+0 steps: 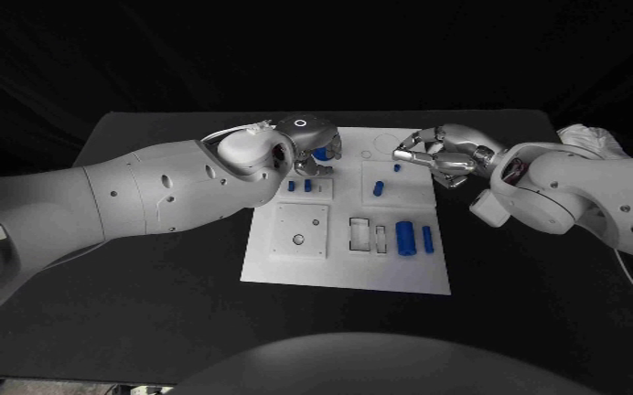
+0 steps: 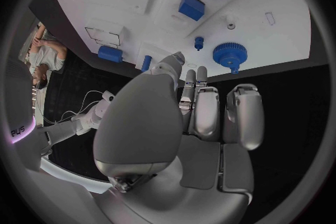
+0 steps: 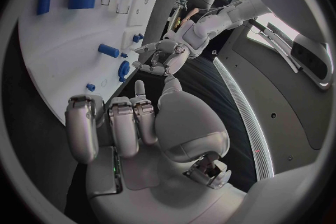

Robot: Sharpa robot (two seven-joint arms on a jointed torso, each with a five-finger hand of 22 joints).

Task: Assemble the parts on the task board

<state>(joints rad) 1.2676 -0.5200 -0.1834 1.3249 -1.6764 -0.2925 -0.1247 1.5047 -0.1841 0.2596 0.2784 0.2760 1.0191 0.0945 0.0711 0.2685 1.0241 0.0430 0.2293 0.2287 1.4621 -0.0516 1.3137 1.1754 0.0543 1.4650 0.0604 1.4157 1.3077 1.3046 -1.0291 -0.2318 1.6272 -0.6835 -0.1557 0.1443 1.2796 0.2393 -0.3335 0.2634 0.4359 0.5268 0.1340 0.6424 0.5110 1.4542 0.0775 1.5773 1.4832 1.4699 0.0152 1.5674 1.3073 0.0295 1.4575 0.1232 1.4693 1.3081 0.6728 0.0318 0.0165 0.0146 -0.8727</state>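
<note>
While blue parts dot it, the task board lies on the black table.

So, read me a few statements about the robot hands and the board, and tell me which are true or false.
1. The left robot hand grips the blue gear. False: the gear sits on the task board, beyond the fingertips, and the hand holds nothing.
2. Two long blue parts lie side by side on the board. True.
3. The right robot hand pinches a blue part. False: it holds nothing.
4. The white board lies on a black table. True.
</note>
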